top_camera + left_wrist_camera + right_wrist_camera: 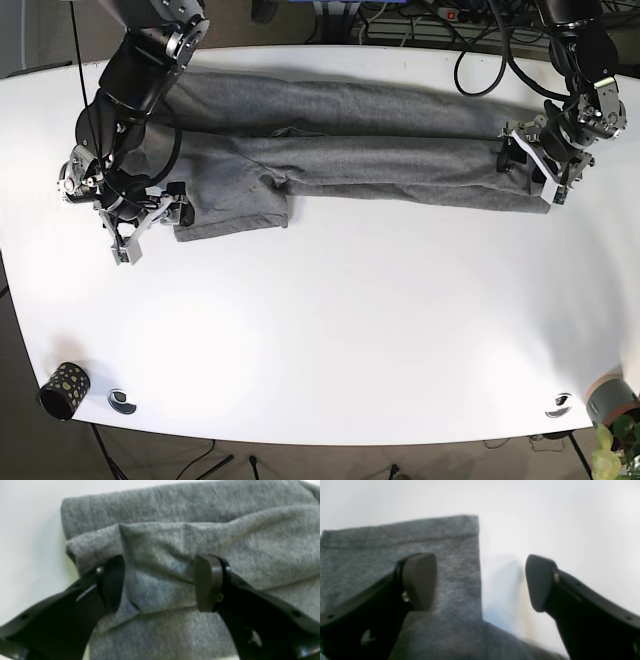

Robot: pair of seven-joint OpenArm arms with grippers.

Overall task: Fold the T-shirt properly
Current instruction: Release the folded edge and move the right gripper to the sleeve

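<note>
Left gripper (160, 582) sits with jaws part open over a bunched fold at 1 end of the grey T-shirt (340, 150), gripping nothing. Right gripper (481, 582) is spread wide, straddling the hemmed corner at the T-shirt's opposite end. That T-shirt lies stretched lengthwise across the white table (380, 330).

Base view: high overhead, whole table (330, 330). Wrist views: close, somewhat blurred, each facing one T-shirt (340, 150) end, shared with base.
</note>
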